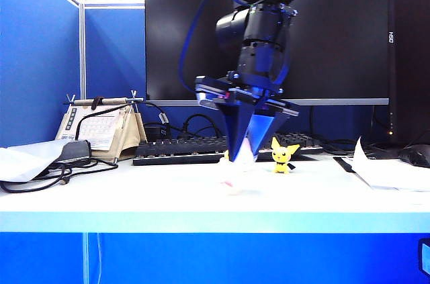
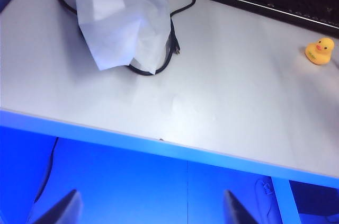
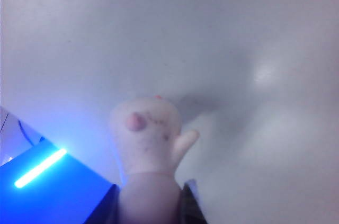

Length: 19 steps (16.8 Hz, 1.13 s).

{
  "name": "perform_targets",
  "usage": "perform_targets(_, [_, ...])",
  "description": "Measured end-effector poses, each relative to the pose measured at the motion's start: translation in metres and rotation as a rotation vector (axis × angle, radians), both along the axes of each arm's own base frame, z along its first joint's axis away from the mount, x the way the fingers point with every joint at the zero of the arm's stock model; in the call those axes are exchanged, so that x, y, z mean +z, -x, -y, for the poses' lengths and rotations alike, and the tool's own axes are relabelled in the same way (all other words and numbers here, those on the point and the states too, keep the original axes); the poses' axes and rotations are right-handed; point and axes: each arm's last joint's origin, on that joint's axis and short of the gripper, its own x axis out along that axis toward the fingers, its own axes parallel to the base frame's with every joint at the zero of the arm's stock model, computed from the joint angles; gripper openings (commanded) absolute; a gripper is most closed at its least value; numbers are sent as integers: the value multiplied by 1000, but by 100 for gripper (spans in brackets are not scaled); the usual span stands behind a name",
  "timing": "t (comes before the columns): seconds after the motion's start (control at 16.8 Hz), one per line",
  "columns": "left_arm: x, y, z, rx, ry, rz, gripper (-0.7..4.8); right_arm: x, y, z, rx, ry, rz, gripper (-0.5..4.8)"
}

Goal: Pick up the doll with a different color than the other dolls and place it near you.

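My right gripper (image 1: pixel 242 155) hangs point-down over the middle of the white table (image 1: pixel 134 193), shut on the pale white-pink doll (image 1: pixel 242 154). In the right wrist view the doll (image 3: pixel 147 139) sticks out from between the dark fingers (image 3: pixel 193 203), just above the tabletop. The yellow pointy-eared figure (image 1: pixel 283 155) stands upright just to the right of the gripper. The yellow duck (image 2: pixel 320 51) sits near the keyboard in the left wrist view. My left gripper (image 2: pixel 152 207) is open with nothing between its fingers, held off the table's front edge; the exterior view does not show it.
A black keyboard (image 1: pixel 181 150) and a large monitor (image 1: pixel 336 29) stand at the back. A desk calendar (image 1: pixel 101 126) and cables (image 1: pixel 40 176) lie at the left, loose papers (image 1: pixel 390 173) at the right. A white sheet (image 2: pixel 122 17) lies over a cable.
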Motion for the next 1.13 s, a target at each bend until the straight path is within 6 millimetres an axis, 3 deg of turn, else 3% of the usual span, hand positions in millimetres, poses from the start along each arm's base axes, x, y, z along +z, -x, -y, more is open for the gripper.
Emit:
perform_targets(0.48, [0, 0, 0, 0, 0, 0, 350, -5, -4, 9, -25, 45, 6, 33])
perform_targets(0.65, [0, 0, 0, 0, 0, 0, 350, -9, -1, 11, -24, 55, -14, 132])
perform_targets(0.89, [0, 0, 0, 0, 0, 0, 350, -14, 0, 11, -24, 69, -26, 217])
perform_targets(1.13, [0, 0, 0, 0, 0, 0, 350, -14, -1, 11, -24, 66, -23, 245])
